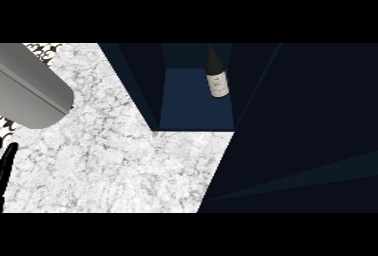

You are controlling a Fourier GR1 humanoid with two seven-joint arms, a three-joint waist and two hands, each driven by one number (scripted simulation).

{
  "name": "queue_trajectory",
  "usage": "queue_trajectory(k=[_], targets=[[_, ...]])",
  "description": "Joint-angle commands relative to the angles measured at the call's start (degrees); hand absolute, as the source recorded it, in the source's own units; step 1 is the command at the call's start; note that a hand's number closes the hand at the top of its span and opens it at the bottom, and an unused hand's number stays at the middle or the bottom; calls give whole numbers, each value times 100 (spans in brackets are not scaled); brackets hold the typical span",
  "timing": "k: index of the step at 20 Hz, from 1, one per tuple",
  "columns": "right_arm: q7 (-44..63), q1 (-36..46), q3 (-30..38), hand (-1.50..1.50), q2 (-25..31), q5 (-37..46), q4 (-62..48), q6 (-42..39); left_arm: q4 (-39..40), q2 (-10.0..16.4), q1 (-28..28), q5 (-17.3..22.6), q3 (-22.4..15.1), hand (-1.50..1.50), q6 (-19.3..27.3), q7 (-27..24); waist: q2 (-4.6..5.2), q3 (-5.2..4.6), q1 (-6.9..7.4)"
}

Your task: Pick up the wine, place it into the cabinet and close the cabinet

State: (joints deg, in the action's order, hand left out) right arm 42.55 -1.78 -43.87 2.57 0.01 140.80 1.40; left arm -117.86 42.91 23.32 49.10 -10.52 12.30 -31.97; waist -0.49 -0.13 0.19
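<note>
The wine bottle (216,75), dark glass with a white label, stands inside the open cabinet on its blue floor (192,107), near the right wall. No hand touches it. A grey forearm (29,87) fills the upper left of the view, well left of the cabinet. A thin black strip of the left hand (8,160) shows at the left edge over the counter; the rest of that hand is out of frame. The right hand does not show.
The white marble counter (125,160) runs from the left edge to the cabinet's front. A large dark blue panel (303,130), the cabinet's side or its door, covers the whole right side down to the lower edge. A patterned floor strip (6,130) lies far left.
</note>
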Motion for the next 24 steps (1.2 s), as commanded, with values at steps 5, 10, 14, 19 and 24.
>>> queue_trajectory(k=[5, 10, 14, 19, 24], targets=[[0, 1180, -1541, 150, -246, 957, -299, 1216, 237, 216, -72, 397, 606, -150, -472, 318, -1, -7, 14], [209, 2173, -1306, 150, -228, 1071, -681, 1709, 290, -16, -265, 452, 459, -150, -546, 377, 23, -14, 31], [316, 2815, -1064, 150, -215, 938, -977, 2142, 425, -21, -334, 515, 508, -150, -754, 476, 39, -13, 74], [209, 3460, -718, 150, -204, 308, -1539, 2519, -163, -102, -350, 379, 381, -150, -401, 662, 55, -2, 221], [224, 4471, -234, 150, -204, -174, -2024, 2744, 134, -203, -613, 365, 319, -150, -377, 764, 77, -13, 246]])
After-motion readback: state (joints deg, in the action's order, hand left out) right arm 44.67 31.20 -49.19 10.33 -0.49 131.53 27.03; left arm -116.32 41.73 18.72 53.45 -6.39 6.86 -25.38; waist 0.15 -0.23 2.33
